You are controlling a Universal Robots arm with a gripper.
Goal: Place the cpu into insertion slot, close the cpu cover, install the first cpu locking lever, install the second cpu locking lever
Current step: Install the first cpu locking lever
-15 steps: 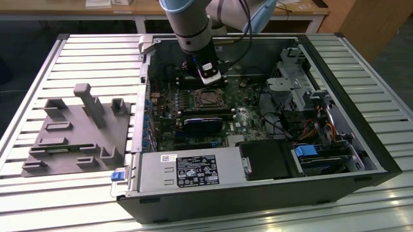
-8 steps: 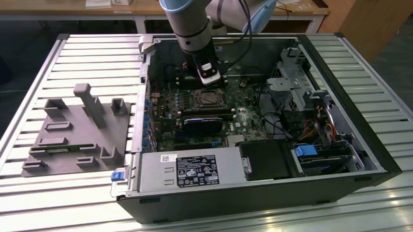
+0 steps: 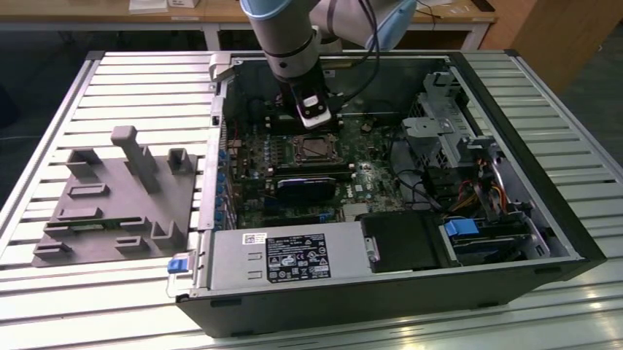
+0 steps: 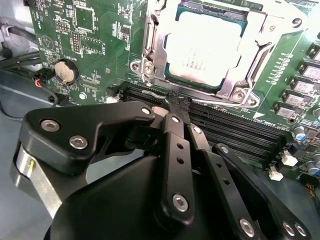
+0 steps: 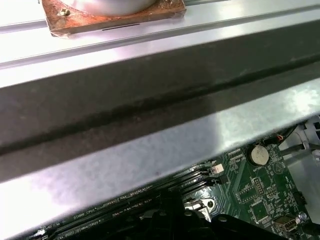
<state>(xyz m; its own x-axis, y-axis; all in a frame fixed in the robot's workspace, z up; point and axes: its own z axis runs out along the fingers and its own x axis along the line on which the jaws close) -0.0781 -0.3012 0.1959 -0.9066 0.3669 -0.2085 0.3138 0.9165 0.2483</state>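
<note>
— Where does the cpu (image 4: 207,47) sit?
— In the insertion slot (image 4: 144,67), its silvery top showing through the cpu cover (image 4: 255,35), which lies flat around it.
— And the gripper (image 4: 175,102)?
— Just beside the socket's edge, over the black memory slots (image 4: 235,135). Its fingertips are pressed together, but I cannot tell whether they pinch anything.

exterior view: high, overlooking computer case (image 3: 389,306) | both wrist views: close, sharing motherboard (image 4: 90,45) (image 5: 255,190)
</note>
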